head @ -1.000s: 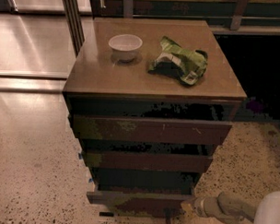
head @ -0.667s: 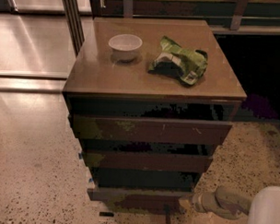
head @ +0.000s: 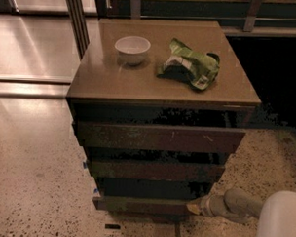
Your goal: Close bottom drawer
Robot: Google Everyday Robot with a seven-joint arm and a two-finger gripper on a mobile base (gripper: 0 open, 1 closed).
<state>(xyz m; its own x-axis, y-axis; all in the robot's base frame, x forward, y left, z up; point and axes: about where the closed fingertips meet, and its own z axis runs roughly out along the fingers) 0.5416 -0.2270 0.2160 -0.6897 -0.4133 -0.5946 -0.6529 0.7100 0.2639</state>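
Observation:
The bottom drawer (head: pixel 145 205) is the narrowest and lowest of three dark brown drawer fronts in the cabinet. It stands out a little from the cabinet, with a dark gap above its thin front panel. My gripper (head: pixel 196 207) is low at the right, reaching in from the right edge. Its pale tip touches the right end of the bottom drawer's front. The white arm housing (head: pixel 281 220) fills the lower right corner.
The mid-width drawer (head: pixel 153 170) and the widest drawer (head: pixel 159 138) sit above it. On the cabinet top (head: pixel 105 80) stand a white bowl (head: pixel 132 48) and a crumpled green bag (head: pixel 192 68). Speckled floor (head: pixel 33 185) lies to the left and front. A metal post (head: pixel 76 18) stands at the back left.
The cabinet sits in the same place in view. My gripper stays at the right end of the bottom drawer's front, and the drawer looks pushed in a little.

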